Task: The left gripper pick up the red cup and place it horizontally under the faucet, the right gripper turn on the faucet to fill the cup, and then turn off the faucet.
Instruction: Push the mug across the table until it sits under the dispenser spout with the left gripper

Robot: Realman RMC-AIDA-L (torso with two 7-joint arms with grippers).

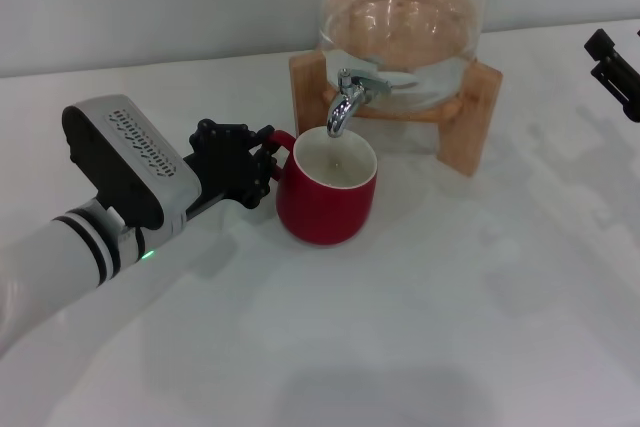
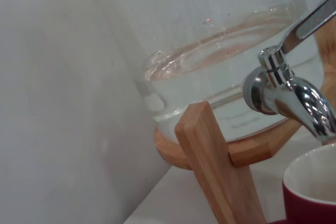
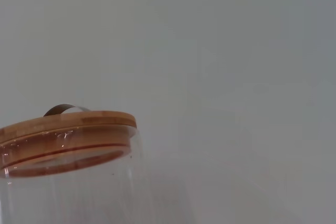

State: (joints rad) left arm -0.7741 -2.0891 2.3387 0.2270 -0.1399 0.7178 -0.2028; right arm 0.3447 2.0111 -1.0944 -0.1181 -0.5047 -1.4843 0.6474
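Note:
The red cup (image 1: 327,191) stands upright on the white table, its white inside open directly below the spout of the chrome faucet (image 1: 347,102). No water stream shows. My left gripper (image 1: 264,162) is at the cup's left side, its black fingers closed around the small red handle. In the left wrist view the faucet (image 2: 286,95) is close by, with the red cup's rim (image 2: 310,192) just beneath it. My right gripper (image 1: 612,69) hangs at the far right edge, well away from the faucet and only partly in view.
The glass jar (image 1: 400,17), holding water, rests on a wooden stand (image 1: 470,117) at the back of the table (image 1: 420,327). The right wrist view shows the jar's wooden lid (image 3: 63,124) against a plain wall.

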